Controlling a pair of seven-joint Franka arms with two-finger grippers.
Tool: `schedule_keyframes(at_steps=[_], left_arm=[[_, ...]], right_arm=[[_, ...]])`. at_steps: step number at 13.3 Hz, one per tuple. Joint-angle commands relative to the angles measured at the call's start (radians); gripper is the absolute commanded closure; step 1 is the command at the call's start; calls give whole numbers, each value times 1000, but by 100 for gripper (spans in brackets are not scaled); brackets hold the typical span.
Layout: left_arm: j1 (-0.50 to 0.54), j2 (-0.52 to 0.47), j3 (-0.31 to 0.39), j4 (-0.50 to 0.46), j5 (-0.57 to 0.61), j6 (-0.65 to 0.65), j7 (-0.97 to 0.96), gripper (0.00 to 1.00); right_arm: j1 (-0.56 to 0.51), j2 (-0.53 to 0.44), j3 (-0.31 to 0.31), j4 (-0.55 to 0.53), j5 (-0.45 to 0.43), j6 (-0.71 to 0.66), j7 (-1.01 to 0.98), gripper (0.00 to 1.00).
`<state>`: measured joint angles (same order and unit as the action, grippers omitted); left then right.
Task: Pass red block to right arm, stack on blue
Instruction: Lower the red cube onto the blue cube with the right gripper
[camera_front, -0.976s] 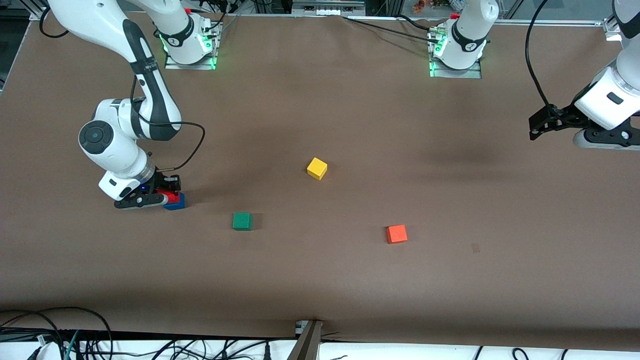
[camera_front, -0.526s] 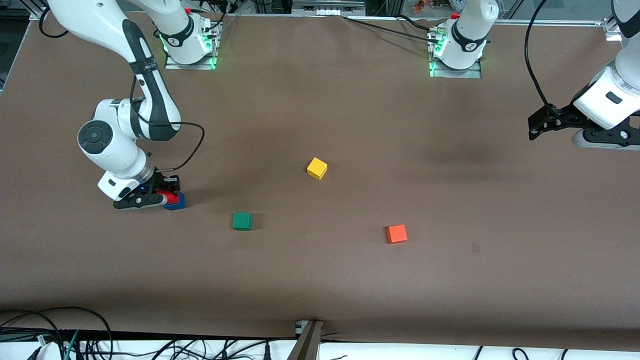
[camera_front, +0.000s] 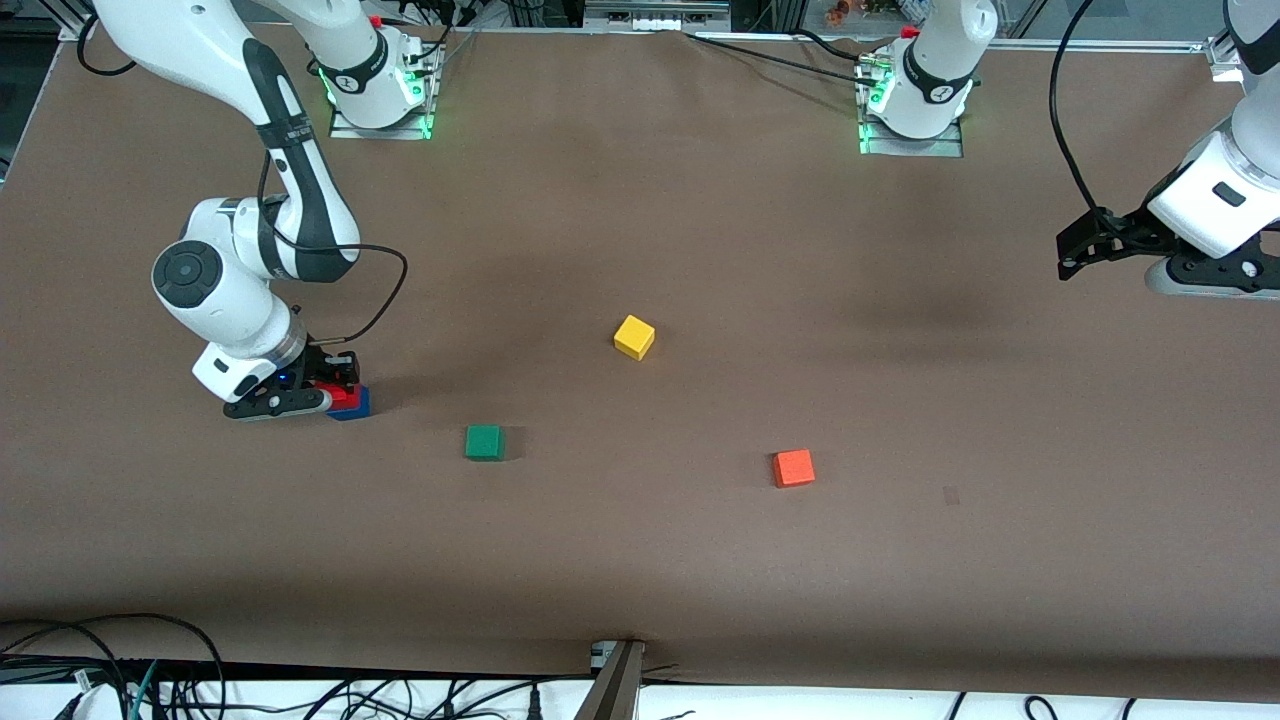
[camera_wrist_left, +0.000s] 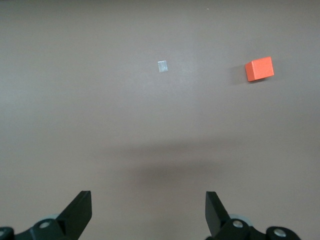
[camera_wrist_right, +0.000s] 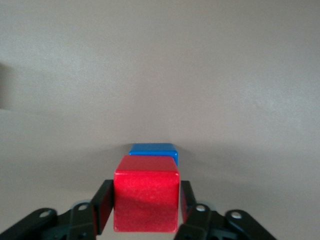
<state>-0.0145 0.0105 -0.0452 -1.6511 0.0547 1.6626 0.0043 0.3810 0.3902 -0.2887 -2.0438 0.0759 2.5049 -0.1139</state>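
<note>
The right arm (camera_front: 250, 200) is bent sharply at the elbow, its wrist angled down to the table toward its own end. The right gripper (camera_front: 335, 392) is opening to let go of the red block (camera_front: 343, 394); in the right wrist view its black fingers (camera_wrist_right: 103, 206) flank both side faces of that block (camera_wrist_right: 146, 200). The red block sits on top of the blue block (camera_front: 356, 404), whose upper edge shows just past it in the wrist view (camera_wrist_right: 154, 150). Both are small matte cubes with crisp edges.

Nearer the front camera lies a green cube (camera_front: 484, 442), flat on the brown matte table (camera_front: 640, 560). A yellow cube (camera_front: 634, 337) rests near the table's middle, turned slightly. An orange cube (camera_front: 793, 467) lies nearer the camera, toward the left arm's end.

The left arm (camera_front: 1215, 205) waits, raised over its end of the table. The left gripper (camera_wrist_left: 149, 220) stands with fingers well apart, holding nothing.
</note>
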Motion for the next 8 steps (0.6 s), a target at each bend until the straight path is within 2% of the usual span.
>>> schedule_keyframes(at_steps=[1, 3, 5, 8], left_arm=[[-4, 6, 2, 28, -15, -26, -10, 0], [-4, 6, 2, 28, -15, -26, -10, 0], [-4, 6, 2, 28, -15, -26, -10, 0], [-7, 8, -10, 37, -13, -26, -12, 0]], right_arm=[[-7, 1, 0, 8, 12, -1, -13, 0], [-4, -7, -1, 37, 9, -26, -20, 0], [-4, -19, -9, 101, 10, -136, -20, 0], [-5, -25, -49, 294, 10, -463, -20, 0]])
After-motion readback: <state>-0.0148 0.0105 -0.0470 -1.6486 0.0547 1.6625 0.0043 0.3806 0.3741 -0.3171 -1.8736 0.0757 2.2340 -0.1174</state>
